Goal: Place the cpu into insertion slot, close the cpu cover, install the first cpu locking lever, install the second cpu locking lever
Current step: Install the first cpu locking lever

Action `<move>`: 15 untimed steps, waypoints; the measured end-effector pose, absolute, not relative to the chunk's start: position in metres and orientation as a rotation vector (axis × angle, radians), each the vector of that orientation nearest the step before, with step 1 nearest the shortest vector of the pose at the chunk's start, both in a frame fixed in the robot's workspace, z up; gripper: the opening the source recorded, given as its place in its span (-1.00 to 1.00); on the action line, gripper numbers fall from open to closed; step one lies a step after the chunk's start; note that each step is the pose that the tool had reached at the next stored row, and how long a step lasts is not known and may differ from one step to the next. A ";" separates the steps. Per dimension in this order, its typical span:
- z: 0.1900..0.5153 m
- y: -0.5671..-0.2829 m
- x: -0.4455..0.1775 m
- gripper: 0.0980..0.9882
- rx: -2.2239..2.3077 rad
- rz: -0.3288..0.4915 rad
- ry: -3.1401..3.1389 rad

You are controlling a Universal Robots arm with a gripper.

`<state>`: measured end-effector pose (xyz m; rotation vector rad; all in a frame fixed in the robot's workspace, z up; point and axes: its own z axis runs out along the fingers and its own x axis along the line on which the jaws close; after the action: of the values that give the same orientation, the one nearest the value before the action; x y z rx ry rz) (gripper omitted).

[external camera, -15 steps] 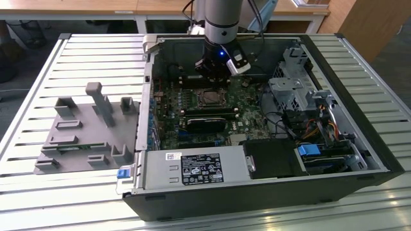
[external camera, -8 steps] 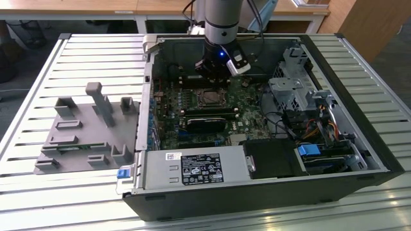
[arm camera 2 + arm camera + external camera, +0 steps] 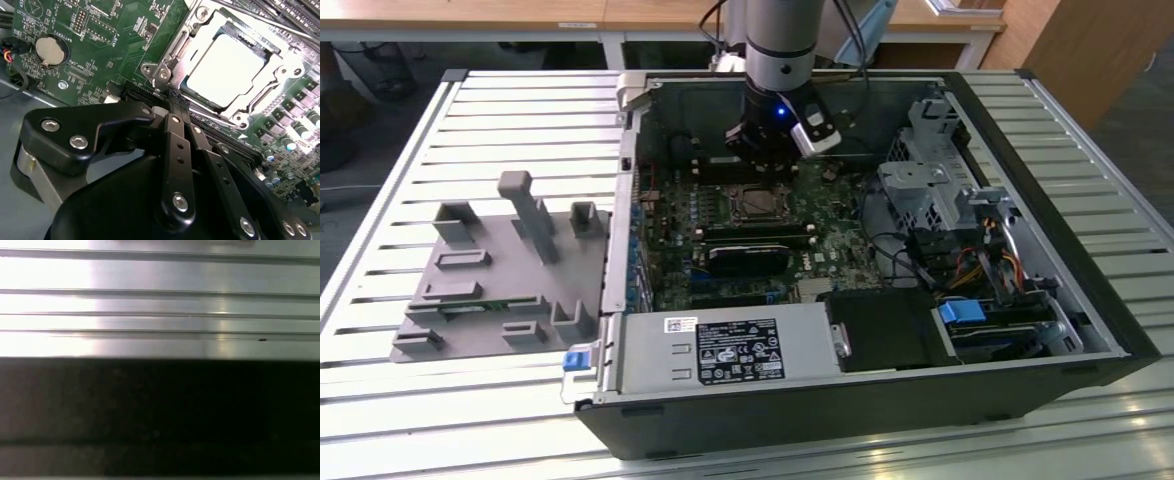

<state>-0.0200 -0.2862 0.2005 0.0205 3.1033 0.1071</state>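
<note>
CPU (image 3: 225,70) first: you can see it in the second wrist view as a flat square chip with a pale, brightly lit metal face, lying level in the insertion slot (image 3: 186,87) in the upper right of the frame. Your cpu cover (image 3: 280,62), a thin silver frame with a square window, lies down around the chip, its edges framing the pale face on all sides. Green circuit board (image 3: 110,35) surrounds the socket, and a round coin battery (image 3: 50,50) sits at the upper left of that frame. In the exterior view you find the same socket (image 3: 757,203) at the middle of the open computer case (image 3: 881,400), which rests on the slatted metal bench (image 3: 480,110). Your gripper (image 3: 761,170) hangs over the board just above the socket in the frame, at the end of the arm (image 3: 781,40). Black linkages of the gripper crowd the lower half of the second wrist view, and the fingers are pressed together. A grey fixture block (image 3: 494,270) lies on the bench at the frame's left.
</note>
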 end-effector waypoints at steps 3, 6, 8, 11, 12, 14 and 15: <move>0.203 -0.286 -0.020 -0.98 0.021 0.107 3.103; 0.201 -0.286 -0.020 -0.98 0.020 0.104 3.104; 0.200 -0.286 -0.020 -0.98 0.020 0.098 3.104; 0.199 -0.286 -0.020 -0.98 0.020 0.083 3.105; 0.198 -0.286 -0.020 -0.98 0.020 0.079 3.105; 0.197 -0.286 -0.020 -0.98 0.020 0.076 3.104; 0.197 -0.286 -0.020 -0.98 0.020 0.073 3.104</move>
<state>-0.0200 -0.2861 0.1968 0.0199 3.1045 0.0731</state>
